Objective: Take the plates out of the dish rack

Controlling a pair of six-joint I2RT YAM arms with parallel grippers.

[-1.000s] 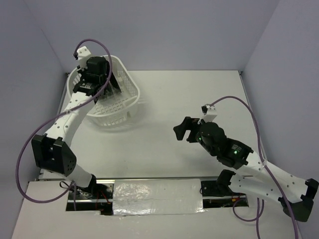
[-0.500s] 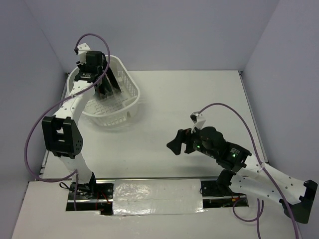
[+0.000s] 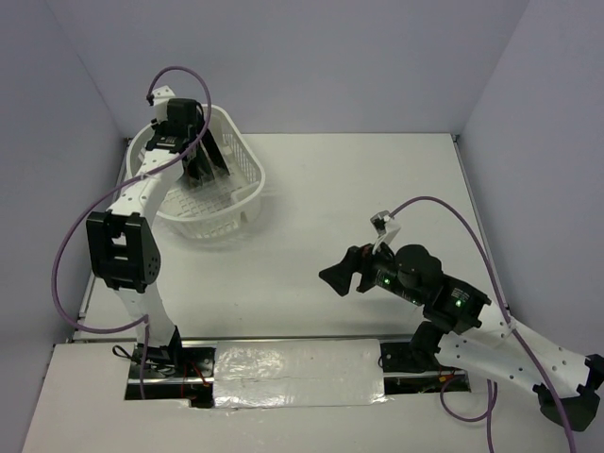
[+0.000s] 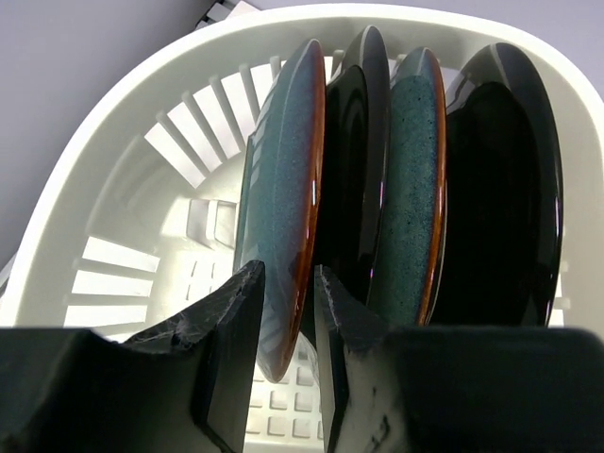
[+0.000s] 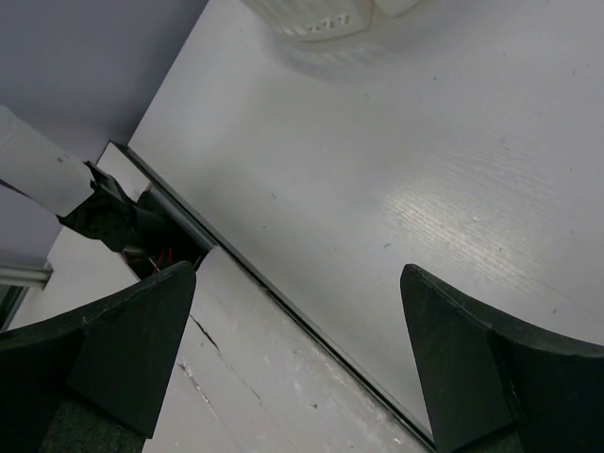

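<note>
— What is kept in the dish rack (image 4: 113, 151)?
— Four plates (image 4: 415, 189) are stood on edge, side by side. The rack is set at the far left corner of the table (image 3: 377, 179), by lilac walls (image 3: 330, 57).
— And the jaws?
— The rim of the teal plate (image 4: 278, 189) is straddled by the left gripper (image 4: 288, 274); whether it is clamped cannot be told. The right gripper (image 5: 297, 274) is spread wide above the table.

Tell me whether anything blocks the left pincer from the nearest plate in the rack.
Nothing visible does. The left pincer straddles the lower edge of the end teal plate in the rack, with no other thing between them.
</note>
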